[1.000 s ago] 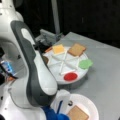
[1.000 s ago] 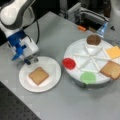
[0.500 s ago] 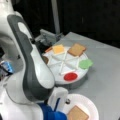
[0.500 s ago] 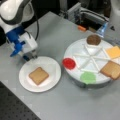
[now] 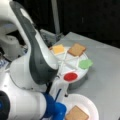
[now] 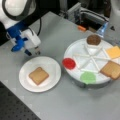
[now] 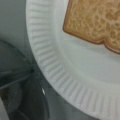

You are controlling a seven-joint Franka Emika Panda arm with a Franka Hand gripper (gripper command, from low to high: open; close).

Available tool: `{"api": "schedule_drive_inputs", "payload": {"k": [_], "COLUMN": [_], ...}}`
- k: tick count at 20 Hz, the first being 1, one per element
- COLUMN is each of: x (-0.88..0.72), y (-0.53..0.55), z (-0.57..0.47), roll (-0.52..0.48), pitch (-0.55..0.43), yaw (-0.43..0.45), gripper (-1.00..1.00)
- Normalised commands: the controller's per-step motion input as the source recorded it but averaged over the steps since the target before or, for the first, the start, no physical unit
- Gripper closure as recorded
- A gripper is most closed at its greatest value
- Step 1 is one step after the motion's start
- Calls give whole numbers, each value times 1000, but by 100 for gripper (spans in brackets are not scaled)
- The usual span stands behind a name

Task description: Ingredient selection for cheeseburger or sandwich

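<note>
One toast square [image 6: 38, 75] lies alone on the white round plate [image 6: 51, 67]; it also shows as the toast square [image 5: 77, 113] and toast square [image 7: 95, 20]. My gripper [image 6: 32, 52] hovers open and empty just past the plate's upper-left rim, a dark finger [image 7: 32, 100] showing in the wrist view. On the sectioned tray [image 6: 77, 48] rest the brown patty [image 6: 93, 39], yellow cheese [image 6: 113, 52], second toast [image 6: 111, 69], green leaf [image 6: 87, 77] and red disc [image 6: 69, 63]. The arm hides the patty in a front view, where the cheese [image 5: 58, 48], toast [image 5: 77, 49], leaf [image 5: 85, 64] and red disc [image 5: 70, 76] show.
The grey table [image 6: 62, 105] carries plate and tray side by side. Grey equipment with an orange part [image 6: 81, 28] stands behind the tray. A dark perforated surface [image 6: 15, 110] borders the table at a front view's bottom left.
The arm has shifted slightly beside the plate. The toast on the plate and the pieces on the tray have stayed where they were.
</note>
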Motion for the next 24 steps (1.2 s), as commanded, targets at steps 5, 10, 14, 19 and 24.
{"api": "schedule_drive_inputs", "payload": {"k": [5,10,14,19,24], "x": [-570,-622,-645,-510,-341], "y": [739,734,607,346,202], "z": [226,125,-56,-151,-124], "roll": [-698,-733,-570,-348,-210], "pitch": [-52,-43,-88,-155,-161], "yaw": [-163,-160,-119,-63,-8], "gripper": [-100,-100,-100,-100,-100]}}
